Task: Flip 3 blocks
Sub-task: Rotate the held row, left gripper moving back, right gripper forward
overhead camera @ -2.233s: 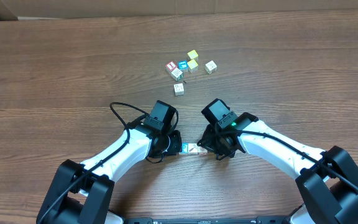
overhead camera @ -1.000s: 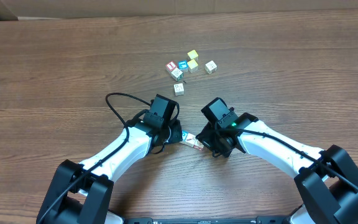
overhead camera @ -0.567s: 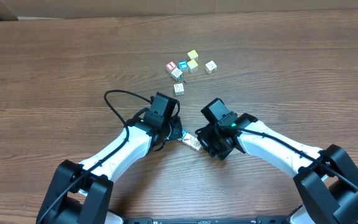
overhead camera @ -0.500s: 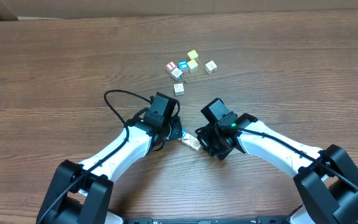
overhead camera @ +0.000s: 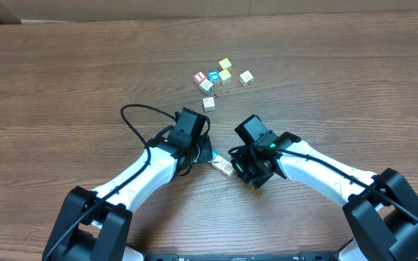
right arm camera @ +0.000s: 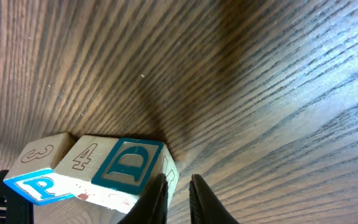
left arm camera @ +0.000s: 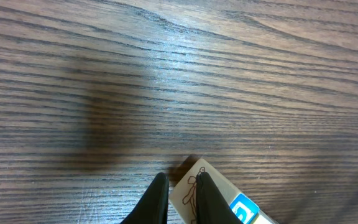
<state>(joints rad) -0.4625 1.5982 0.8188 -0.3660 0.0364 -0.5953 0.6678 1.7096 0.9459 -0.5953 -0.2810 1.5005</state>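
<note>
Three small wooden blocks point(overhead camera: 224, 166) lie end to end in a slanted row on the table between my two grippers. In the right wrist view their far side faces show a 3 point(right arm camera: 42, 154), a 4 point(right arm camera: 82, 155) and a teal D point(right arm camera: 129, 163), with a bright blue P on top. My left gripper point(overhead camera: 208, 155) is at the row's far-left end, its jaws a narrow slit apart point(left arm camera: 182, 186) over the end block's corner point(left arm camera: 188, 186). My right gripper point(overhead camera: 240, 169) is at the near-right end, also narrowly open point(right arm camera: 176, 186), one finger point(right arm camera: 156, 199) against the D block.
A loose cluster of cubes lies farther back: a red-faced one point(overhead camera: 200, 76), a blue one point(overhead camera: 212, 76), two yellow point(overhead camera: 225, 64), and pale ones point(overhead camera: 246, 77) point(overhead camera: 209, 103). The left arm's black cable point(overhead camera: 133, 116) loops over the table.
The block row, level between the grippers two seconds ago, now lies slanted and slightly farther back. Both grippers shifted with it. Almost nothing has moved in the last half second.
</note>
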